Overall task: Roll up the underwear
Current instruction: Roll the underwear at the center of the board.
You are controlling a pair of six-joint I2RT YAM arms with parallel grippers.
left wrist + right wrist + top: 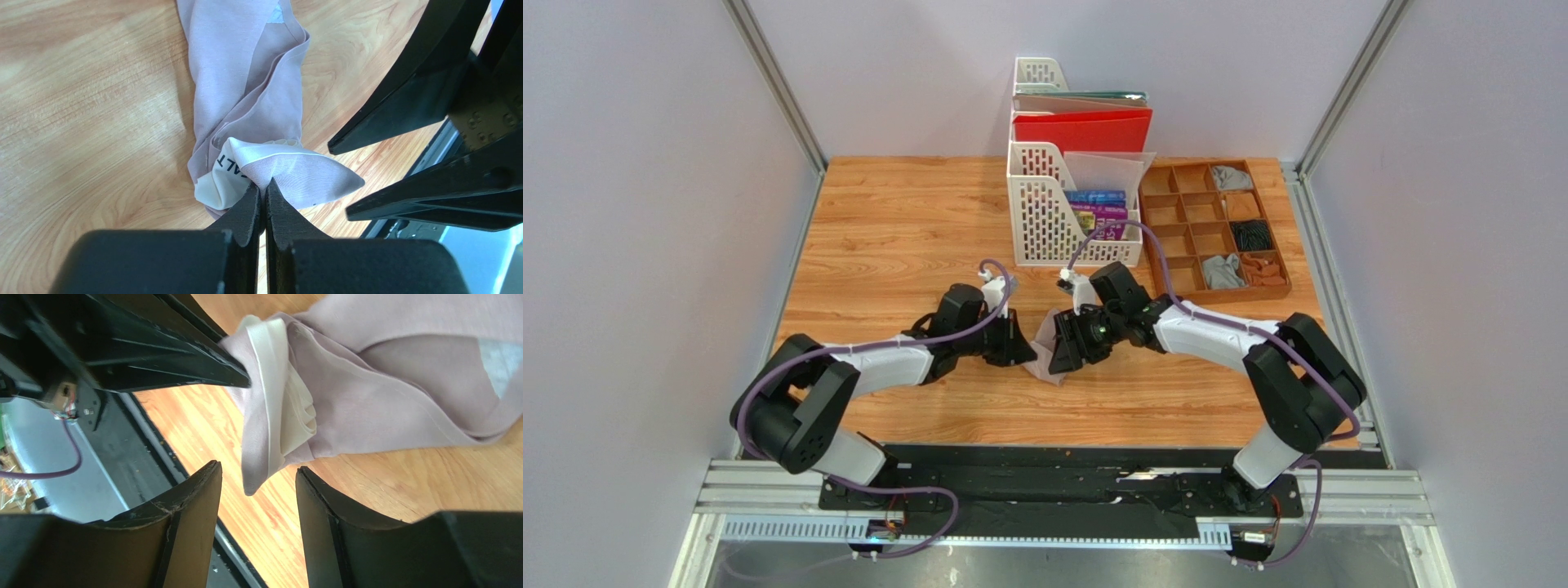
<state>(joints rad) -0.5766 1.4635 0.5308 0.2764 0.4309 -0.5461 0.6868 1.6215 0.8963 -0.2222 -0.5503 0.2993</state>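
One pinkish-beige underwear (pixel 245 92) bunched lengthwise at centre of the top view, its cream band (pixel 212 187) pinched in the closed left gripper (pixel 264 190), right gripper (pixel 258 470) with jaws parted around its folded end, clamping nothing, wooden table (pixel 92 122) beneath.

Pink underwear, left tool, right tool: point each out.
pink underwear (pixel 245 67), left wrist view, on the flat body of the cloth.
left tool (pixel 264 187), left wrist view, between its closed fingertips, pinching the cloth's folded end.
right tool (pixel 258 473), right wrist view, in the gap between its open fingertips.
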